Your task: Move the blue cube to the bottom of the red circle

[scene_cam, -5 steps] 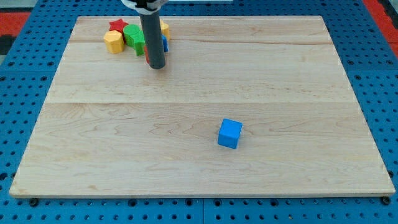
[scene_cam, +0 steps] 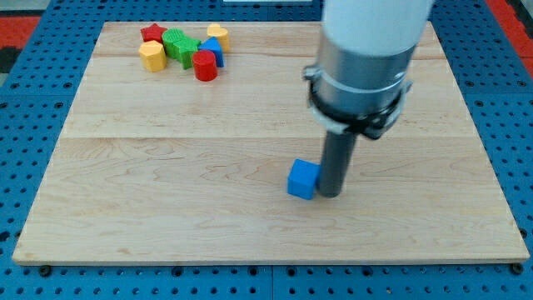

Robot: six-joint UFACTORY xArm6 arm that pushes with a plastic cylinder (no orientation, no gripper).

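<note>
The blue cube lies on the wooden board, below the middle. My tip rests on the board right against the cube's right side. The red circle, a short red cylinder, stands at the view's top left in a cluster of blocks, far from the cube. The arm's grey body hangs over the board's upper right.
Around the red cylinder are a red star, a yellow block, green blocks, another yellow block and a small blue block. A blue pegboard surrounds the board.
My tip has moved from the cluster at the top left down to the cube's right side. The blue cube has shifted slightly left. The red cylinder now shows.
</note>
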